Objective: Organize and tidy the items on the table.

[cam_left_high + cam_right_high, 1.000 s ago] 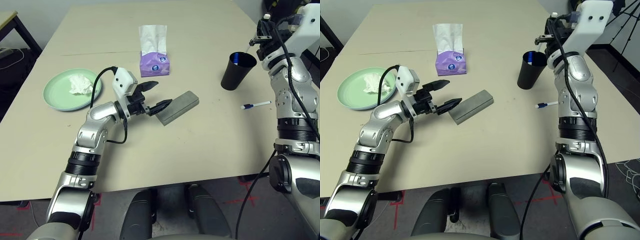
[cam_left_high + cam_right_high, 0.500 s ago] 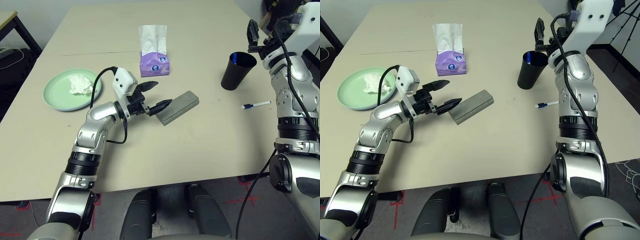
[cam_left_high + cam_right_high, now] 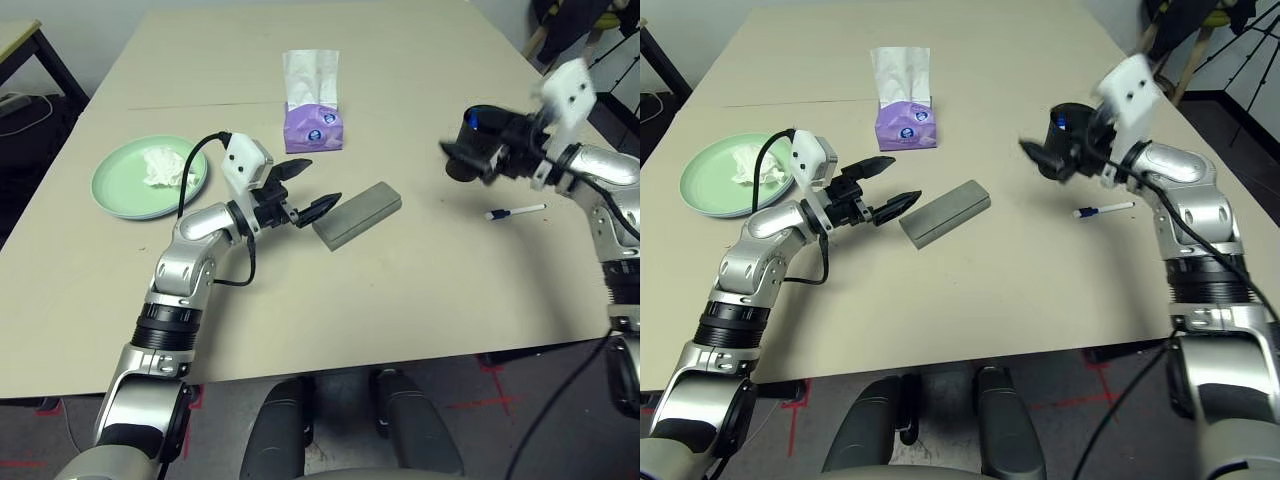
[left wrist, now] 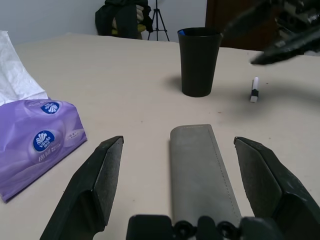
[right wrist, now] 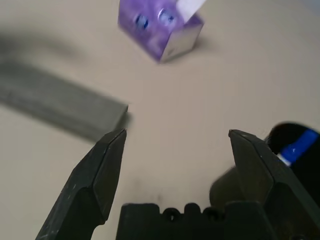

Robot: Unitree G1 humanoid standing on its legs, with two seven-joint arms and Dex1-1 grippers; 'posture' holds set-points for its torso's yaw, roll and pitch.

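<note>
My left gripper (image 3: 322, 182) stands open just left of the grey glasses case (image 3: 357, 213), its fingers apart at the case's near end and not touching it. The black cup (image 4: 199, 62) stands at the right with a blue-capped pen (image 5: 295, 147) inside it. My right gripper (image 3: 1045, 160) hovers open, low at the front of the cup, holding nothing. A white pen (image 3: 515, 211) lies on the table (image 3: 420, 290) right of the cup. The pale green plate (image 3: 110, 200) at the left holds a crumpled white tissue (image 3: 165, 168).
A purple tissue box (image 3: 313, 125) stands behind the case, near the table's seam. A black-legged side table (image 3: 20, 40) is at the far left. Tripod legs (image 4: 159, 20) stand beyond the table's far edge.
My right gripper opened above the cup, then swung down and left to the cup's front. The left arm and the case have not moved.
</note>
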